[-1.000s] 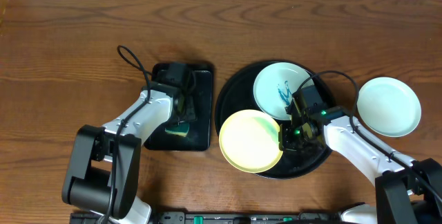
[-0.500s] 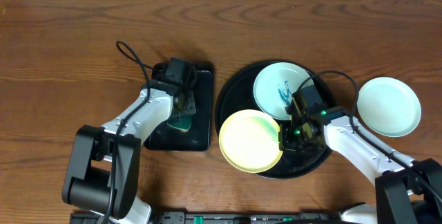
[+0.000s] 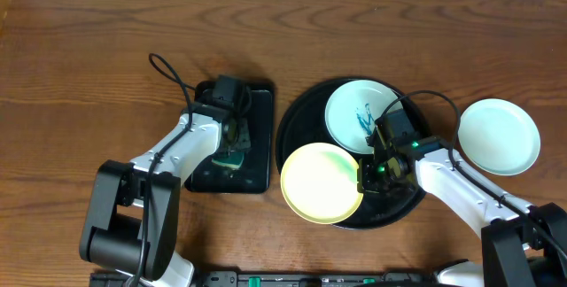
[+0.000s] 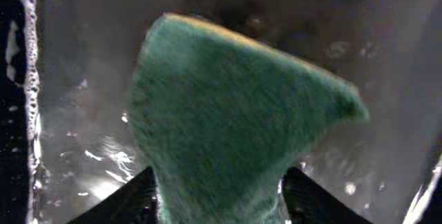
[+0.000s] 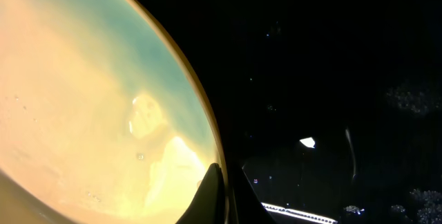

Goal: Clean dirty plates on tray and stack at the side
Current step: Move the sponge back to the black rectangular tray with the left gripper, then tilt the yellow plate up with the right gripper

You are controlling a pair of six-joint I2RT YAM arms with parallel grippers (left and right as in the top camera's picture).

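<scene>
- Overhead, the yellow plate [image 3: 322, 181] lies at the front-left of the round black tray [image 3: 403, 203], its edge reaching over the rim; the right pincer [image 3: 366, 176] sits at the plate's right edge; a stained mint plate [image 3: 359, 116] lies at the back of the tray; a clean mint plate [image 3: 499, 136] rests on the wood surface [image 3: 89, 74], right of the tray and apart from it; the left pincer [image 3: 232, 145] hangs over the rectangular tray [image 3: 257, 110], at a green sponge [image 3: 229, 159].
- Closer in, the left wrist view settles what the overhead leaves unclear; the fingers [image 4: 131, 200] press the sponge from both sides, squeezing it narrow between them; it juts out above a wet, glossy tray floor.
- Likewise, the right wrist view shows its pincer narrowed to a slit and pinching the yellow plate's rim; the plate fills the left with a greenish tinge near the top; the black tray, dotted with droplets, fills the right.
</scene>
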